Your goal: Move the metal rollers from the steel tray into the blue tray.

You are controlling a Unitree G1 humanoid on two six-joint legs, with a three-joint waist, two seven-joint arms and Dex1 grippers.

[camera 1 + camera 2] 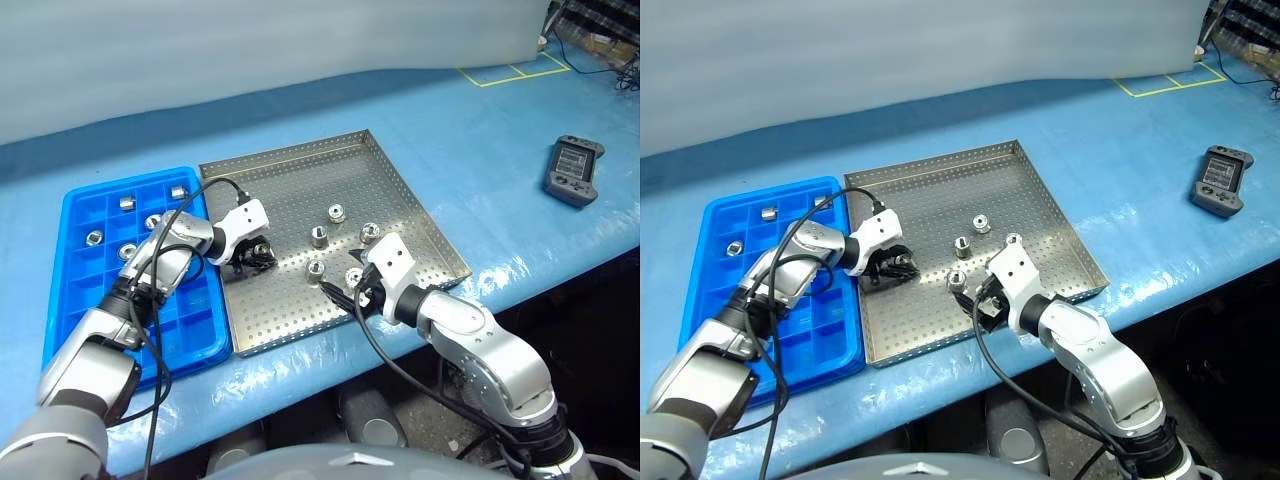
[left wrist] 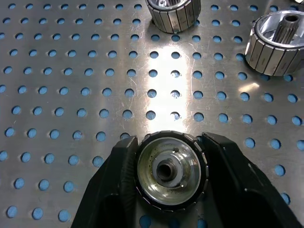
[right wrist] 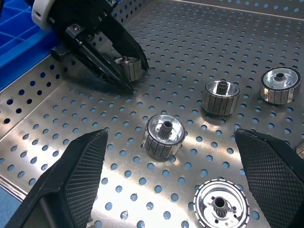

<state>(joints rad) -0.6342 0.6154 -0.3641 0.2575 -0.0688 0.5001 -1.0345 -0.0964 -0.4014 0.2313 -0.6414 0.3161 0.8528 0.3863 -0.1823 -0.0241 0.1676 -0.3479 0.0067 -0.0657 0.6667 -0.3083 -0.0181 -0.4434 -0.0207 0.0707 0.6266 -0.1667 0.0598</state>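
Left gripper [image 2: 171, 190] clamps a metal roller [image 2: 172, 170] seemingly resting on the steel tray [image 1: 400, 195]; right gripper [image 3: 173, 180] spread wide

Left end effector [image 2: 171, 175] clasps a roller [image 2: 172, 170].

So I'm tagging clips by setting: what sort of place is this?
Probably a workshop or lab bench: a perforated steel tray of metal rollers, a blue tray with compartments for sorting, and a handheld controller on the blue-covered table.
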